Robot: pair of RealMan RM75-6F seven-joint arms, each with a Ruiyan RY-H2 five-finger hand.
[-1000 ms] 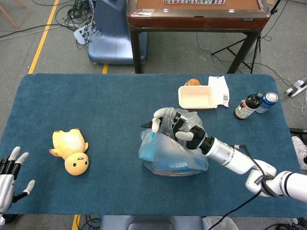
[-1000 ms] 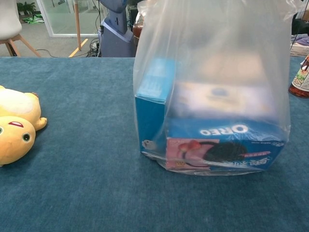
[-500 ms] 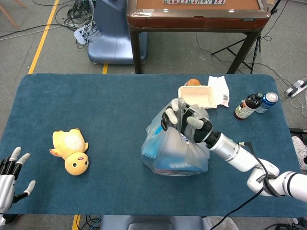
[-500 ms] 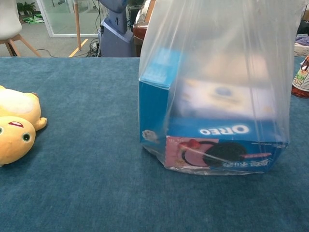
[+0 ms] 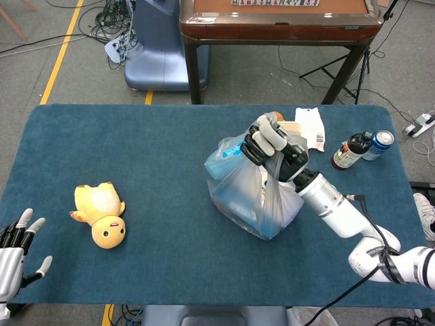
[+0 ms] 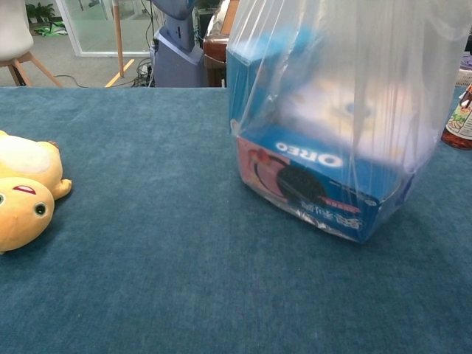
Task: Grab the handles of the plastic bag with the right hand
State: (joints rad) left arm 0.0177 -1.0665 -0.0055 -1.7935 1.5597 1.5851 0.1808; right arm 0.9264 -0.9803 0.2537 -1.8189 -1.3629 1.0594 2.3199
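Observation:
A clear plastic bag (image 5: 255, 190) with blue snack boxes inside hangs tilted over the middle of the blue table. My right hand (image 5: 272, 144) grips its bunched handles at the top, fingers curled around them. In the chest view the bag (image 6: 346, 125) fills the upper right, with an Oreo box (image 6: 317, 188) slanting inside it and its lower edge off the cloth; the hand itself is out of that frame. My left hand (image 5: 15, 248) hovers over the table's near left corner, fingers spread and holding nothing.
A yellow plush toy (image 5: 102, 214) lies on the left side of the table (image 5: 136, 156). Behind the bag sit a white food tray (image 5: 299, 132), a white packet (image 5: 312, 125), a dark bottle (image 5: 350, 151) and a can (image 5: 379, 142).
My right hand closed on the bag's handles and rose toward the back right. The bag lifted off the table and now hangs tilted. The left hand stayed put.

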